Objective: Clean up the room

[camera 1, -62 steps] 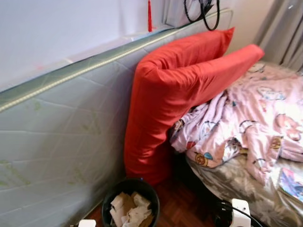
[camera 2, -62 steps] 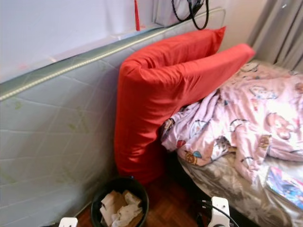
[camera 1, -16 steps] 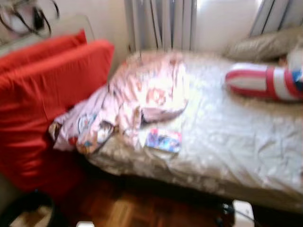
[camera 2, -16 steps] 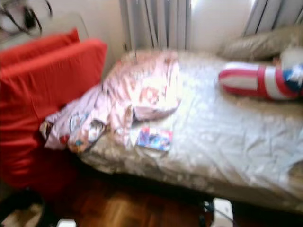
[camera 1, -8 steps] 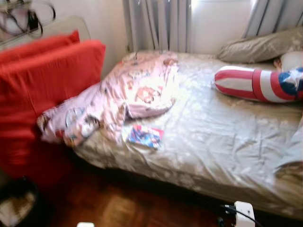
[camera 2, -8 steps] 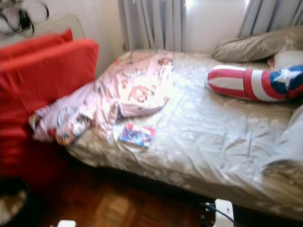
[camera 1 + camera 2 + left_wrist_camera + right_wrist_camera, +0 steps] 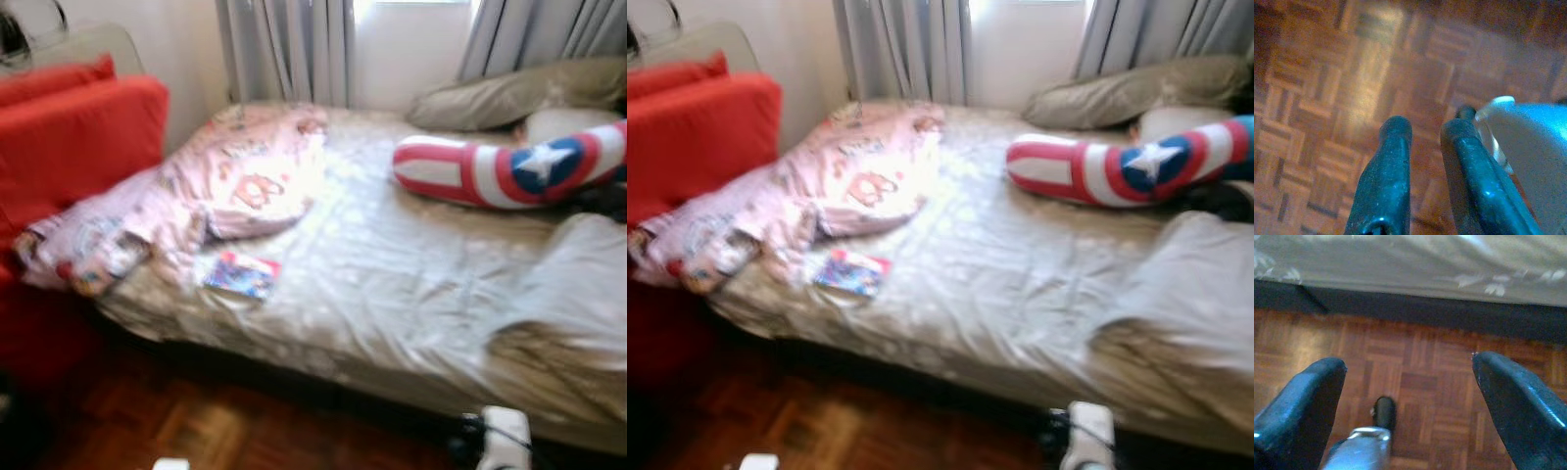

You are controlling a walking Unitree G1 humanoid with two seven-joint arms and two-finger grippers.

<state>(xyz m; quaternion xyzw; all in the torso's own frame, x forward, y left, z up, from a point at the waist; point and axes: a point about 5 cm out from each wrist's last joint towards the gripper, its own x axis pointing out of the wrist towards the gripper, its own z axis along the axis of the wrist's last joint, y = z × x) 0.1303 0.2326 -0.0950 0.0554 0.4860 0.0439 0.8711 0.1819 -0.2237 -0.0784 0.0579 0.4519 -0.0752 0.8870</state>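
The bed (image 7: 392, 294) wears a grey-beige cloth sheet with a soft sheen and many creases. A pink printed cotton-like blanket (image 7: 225, 186) lies rumpled and matt. The long pillow (image 7: 490, 171) in red, white and blue stripes looks like smooth plush fabric. A small booklet (image 7: 241, 275) has a glossy printed cover. The red cushions (image 7: 78, 137) are matt woven cloth. The curtains (image 7: 284, 49) are grey fabric in folds. The floor (image 7: 1420, 377) is reddish-brown wood parquet with a low polish. The left gripper (image 7: 1425, 142) and right gripper (image 7: 1408, 382) have smooth, slightly shiny black fingers (image 7: 1391, 176).
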